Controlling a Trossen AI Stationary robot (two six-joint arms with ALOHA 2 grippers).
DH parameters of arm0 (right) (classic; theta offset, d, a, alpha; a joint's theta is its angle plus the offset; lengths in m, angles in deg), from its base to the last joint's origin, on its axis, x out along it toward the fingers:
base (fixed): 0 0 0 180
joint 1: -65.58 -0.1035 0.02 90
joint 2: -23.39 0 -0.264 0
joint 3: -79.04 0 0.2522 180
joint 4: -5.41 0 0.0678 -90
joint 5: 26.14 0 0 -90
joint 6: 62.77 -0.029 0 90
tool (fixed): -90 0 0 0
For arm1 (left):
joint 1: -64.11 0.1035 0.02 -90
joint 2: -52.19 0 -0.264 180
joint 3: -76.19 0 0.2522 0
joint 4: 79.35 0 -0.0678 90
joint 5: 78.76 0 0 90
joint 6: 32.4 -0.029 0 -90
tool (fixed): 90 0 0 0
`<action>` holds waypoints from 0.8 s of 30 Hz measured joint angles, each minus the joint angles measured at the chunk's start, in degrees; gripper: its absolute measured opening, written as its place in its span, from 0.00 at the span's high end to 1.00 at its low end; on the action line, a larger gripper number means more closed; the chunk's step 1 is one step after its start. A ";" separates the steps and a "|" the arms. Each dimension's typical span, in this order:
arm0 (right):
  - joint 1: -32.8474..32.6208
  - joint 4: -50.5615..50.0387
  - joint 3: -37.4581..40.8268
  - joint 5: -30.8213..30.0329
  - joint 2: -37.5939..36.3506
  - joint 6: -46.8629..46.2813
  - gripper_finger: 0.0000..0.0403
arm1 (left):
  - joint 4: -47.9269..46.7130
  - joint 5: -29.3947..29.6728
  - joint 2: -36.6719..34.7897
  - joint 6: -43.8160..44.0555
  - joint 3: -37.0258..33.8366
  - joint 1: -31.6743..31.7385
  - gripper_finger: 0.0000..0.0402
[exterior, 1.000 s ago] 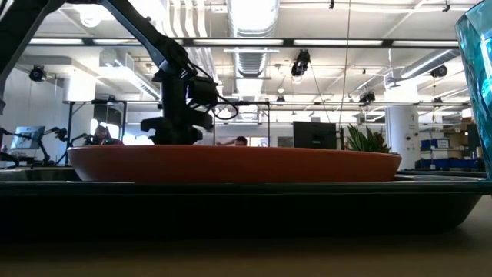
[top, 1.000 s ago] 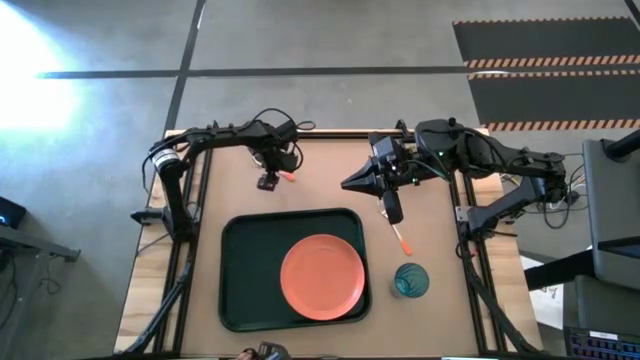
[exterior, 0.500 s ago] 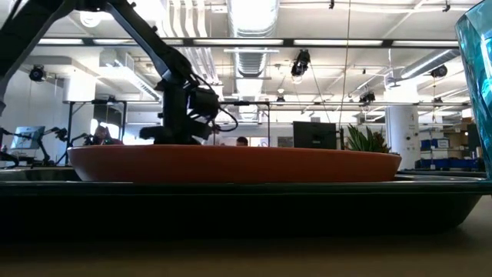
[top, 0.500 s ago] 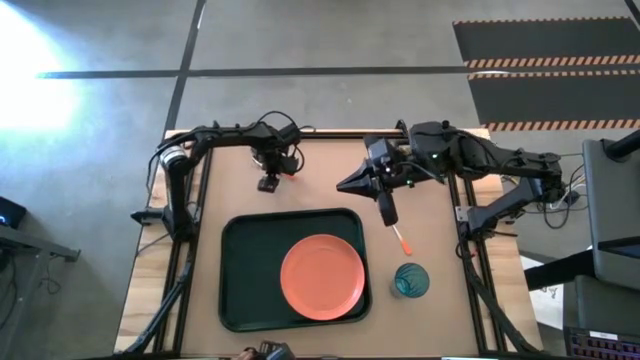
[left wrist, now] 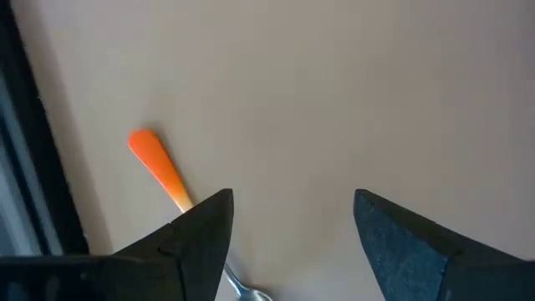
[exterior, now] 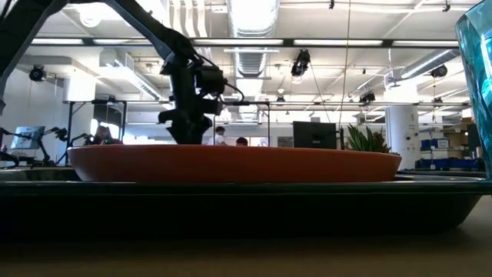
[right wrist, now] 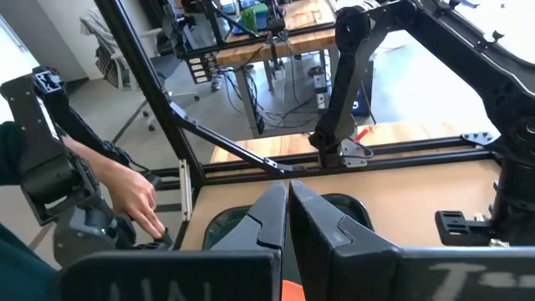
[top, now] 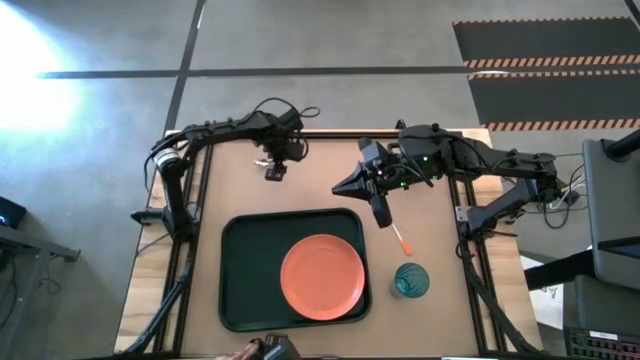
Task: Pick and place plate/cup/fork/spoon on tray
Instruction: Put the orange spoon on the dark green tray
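From above, the dark green tray (top: 240,300) lies toward the near side of the bench (top: 320,170), with the orange-red plate (top: 322,277) resting inside it on its right half. The teal cup (top: 411,280) stands on the bench just beside the tray's right rim, off the tray. An orange-handled utensil (top: 400,239) lies on the bench between the cup and the right gripper (top: 343,186); whether it is the fork or the spoon cannot be told here. The right gripper is closed and empty, held over the middle of the bench beyond the tray's far right corner. The left gripper (top: 275,171) hangs over the far left part of the bench. In the low view, the plate (exterior: 231,163) fills the middle on the tray's rim (exterior: 246,192), the cup's wall (exterior: 477,85) shows at the right edge, and the left arm (exterior: 188,92) reaches down behind the plate. The left wrist view shows its gripper (left wrist: 288,242) open over bare bench, with an orange handle (left wrist: 159,170) running under one finger (left wrist: 201,238) and a bit of silver metal beside it. The right wrist view shows its closed fingers (right wrist: 280,217) pressed together, and a person's hand (right wrist: 134,196) beyond the bench.
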 joint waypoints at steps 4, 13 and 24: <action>0.00 0.00 0.00 0.00 -0.09 0.05 0.98 | 1.54 1.45 1.68 1.73 -0.67 0.30 0.43; 0.00 -0.41 0.00 0.47 -0.09 -0.18 0.98 | 5.98 8.75 4.99 10.09 -1.00 1.57 0.43; -0.24 -0.45 0.00 1.51 -0.09 -0.23 0.98 | 7.16 6.74 4.87 10.76 -0.94 3.49 0.43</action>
